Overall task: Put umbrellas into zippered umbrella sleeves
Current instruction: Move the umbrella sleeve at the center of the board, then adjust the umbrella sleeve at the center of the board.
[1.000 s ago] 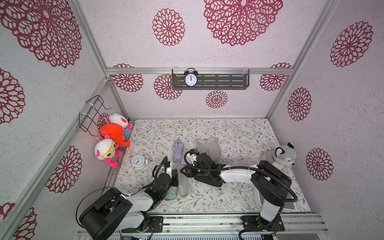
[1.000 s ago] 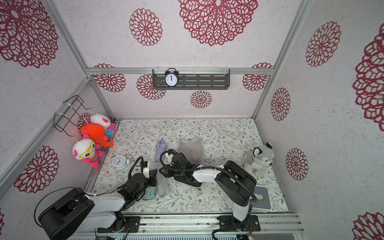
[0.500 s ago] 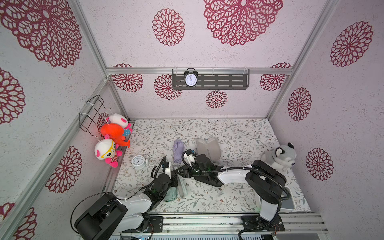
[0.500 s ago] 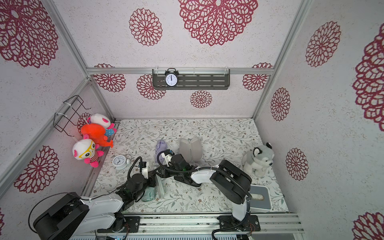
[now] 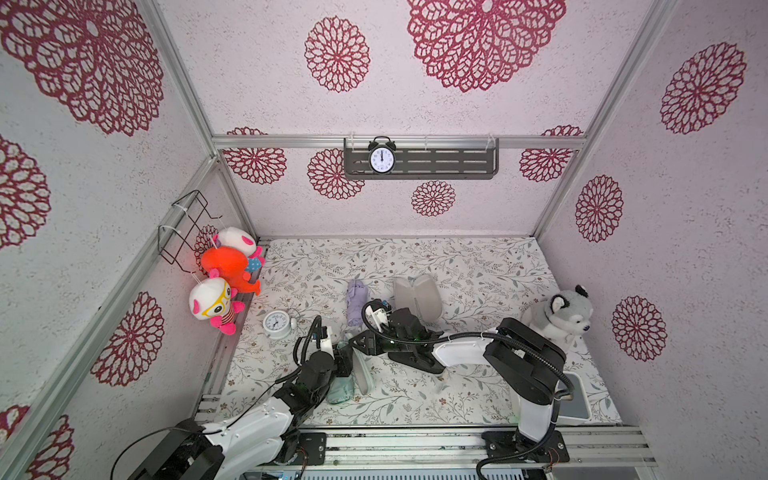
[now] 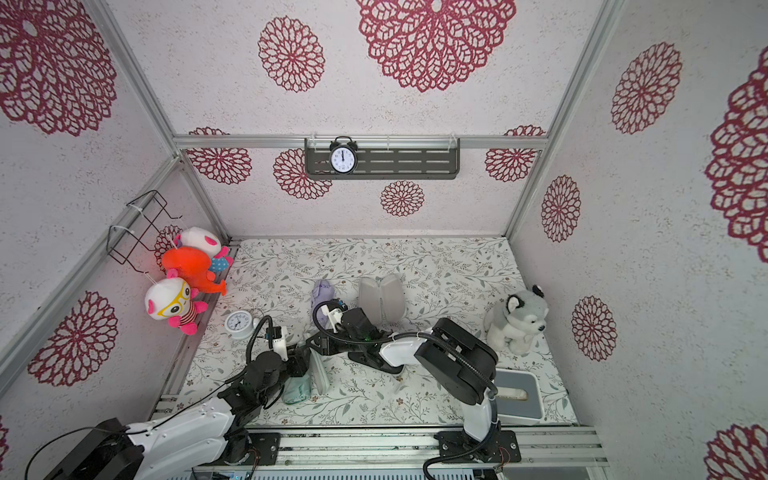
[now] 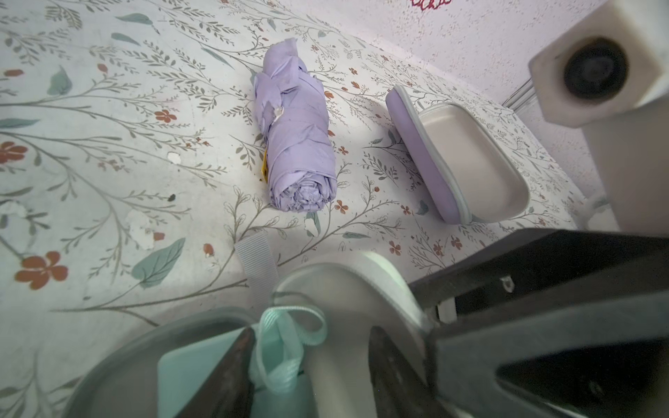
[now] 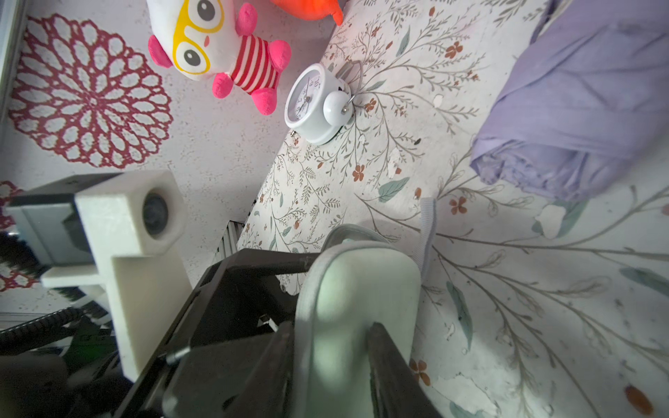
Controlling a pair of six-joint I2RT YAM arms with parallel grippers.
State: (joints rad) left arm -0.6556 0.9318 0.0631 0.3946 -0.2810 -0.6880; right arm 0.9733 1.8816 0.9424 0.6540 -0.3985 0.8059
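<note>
The mint green umbrella [image 7: 188, 369] lies in the lower half of the mint green sleeve [image 5: 340, 390], its wrist loop [image 7: 289, 325] at the end. My left gripper [image 7: 313, 333] stands open over that end, with the loop loose between its fingers [image 7: 231, 372]. My right gripper [image 8: 331, 325] is shut on the sleeve's raised lid [image 8: 358, 289], which stands on edge beside the umbrella in both top views [image 6: 320, 370]. Further back lie the lilac umbrella [image 5: 357, 301] and the lilac sleeve [image 5: 417, 297], open with its grey lining up. Both also show in the left wrist view: lilac umbrella [image 7: 295, 137], lilac sleeve [image 7: 470, 159].
A white alarm clock [image 5: 277, 324] stands near the left wall under hanging plush toys [image 5: 212, 303]. A plush husky [image 5: 561, 316] and a grey bin [image 5: 575, 395] sit at the right. A black oblong shape [image 5: 415, 361] lies under my right arm.
My left gripper has opened and let go of the mint green umbrella's end. My right gripper has swung the sleeve's lid up and leftwards, towards the umbrella.
</note>
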